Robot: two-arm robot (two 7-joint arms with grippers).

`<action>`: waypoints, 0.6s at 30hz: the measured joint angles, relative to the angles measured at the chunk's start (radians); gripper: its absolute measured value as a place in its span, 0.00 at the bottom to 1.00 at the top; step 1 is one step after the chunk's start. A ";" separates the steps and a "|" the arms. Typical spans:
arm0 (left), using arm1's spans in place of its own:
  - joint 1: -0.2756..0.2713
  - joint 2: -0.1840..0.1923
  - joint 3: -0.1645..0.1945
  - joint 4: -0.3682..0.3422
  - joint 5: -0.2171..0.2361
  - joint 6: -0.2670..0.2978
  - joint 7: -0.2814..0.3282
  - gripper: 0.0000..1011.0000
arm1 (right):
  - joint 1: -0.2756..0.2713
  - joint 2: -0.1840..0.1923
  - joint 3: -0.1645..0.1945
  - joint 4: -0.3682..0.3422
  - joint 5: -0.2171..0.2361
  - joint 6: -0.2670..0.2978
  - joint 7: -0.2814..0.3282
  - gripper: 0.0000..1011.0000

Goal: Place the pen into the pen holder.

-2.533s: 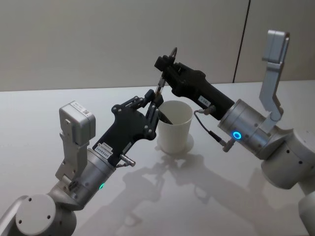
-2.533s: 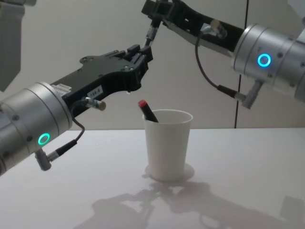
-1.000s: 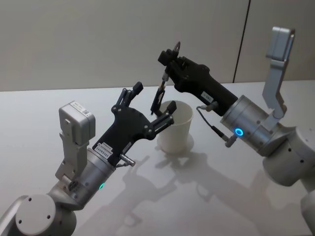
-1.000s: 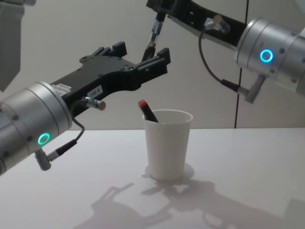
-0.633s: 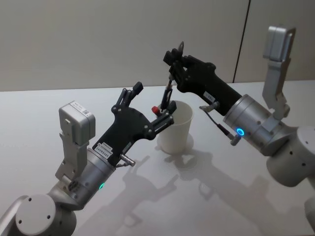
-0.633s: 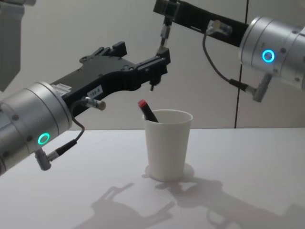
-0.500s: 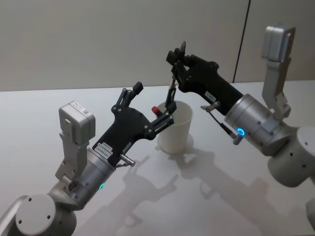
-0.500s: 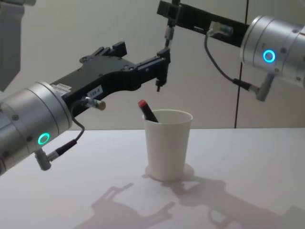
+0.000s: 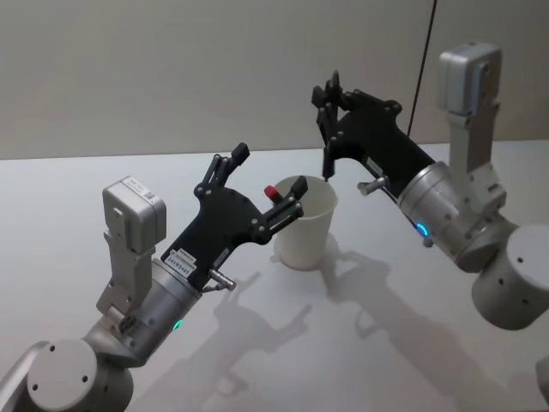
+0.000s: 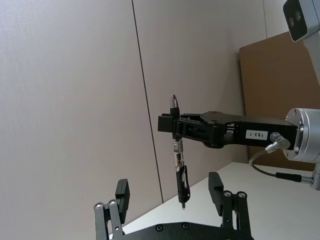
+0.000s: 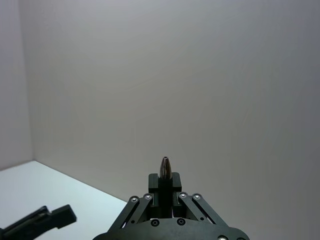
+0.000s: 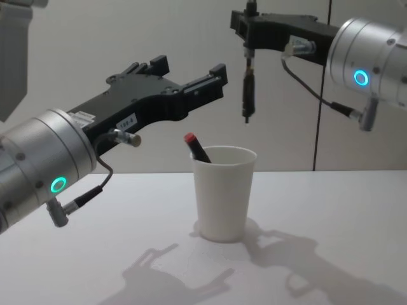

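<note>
The pen is dark and slim and hangs upright, tip up, with my right gripper shut on its upper end. Its lower end is a little above the pen holder, a white paper cup, over the right part of its mouth. In the head view the pen hangs by the cup's far right rim. A red-capped pen leans inside the cup. My left gripper is open and empty, level with the hanging pen and to the left of it. In the left wrist view the pen hangs beyond the open fingers.
The white table spreads bare around the cup, with shadows of both arms on it. A plain grey wall stands behind. The right wrist view has the pen's end sticking out between the shut fingers.
My left gripper opened and let go of the pen. The right gripper has carried it to the right, out from between the left fingers, to above the cup.
</note>
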 joint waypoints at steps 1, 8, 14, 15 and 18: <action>0.000 0.000 0.000 0.000 0.000 0.000 0.000 0.99 | 0.000 0.000 0.000 0.000 0.000 0.000 0.000 0.12; 0.000 0.000 0.000 0.000 0.000 0.000 0.000 0.99 | 0.002 -0.005 -0.011 0.004 -0.112 -0.011 -0.063 0.12; 0.000 0.000 0.000 0.000 0.000 0.000 0.000 0.99 | 0.012 -0.014 -0.017 0.032 -0.153 -0.033 -0.078 0.12; 0.000 0.000 0.000 0.000 0.000 0.000 0.000 0.99 | 0.014 -0.016 -0.017 0.036 -0.155 -0.035 -0.078 0.12; 0.000 0.000 0.000 0.000 0.000 0.000 0.000 0.99 | 0.023 -0.023 -0.019 0.061 -0.158 -0.051 -0.075 0.12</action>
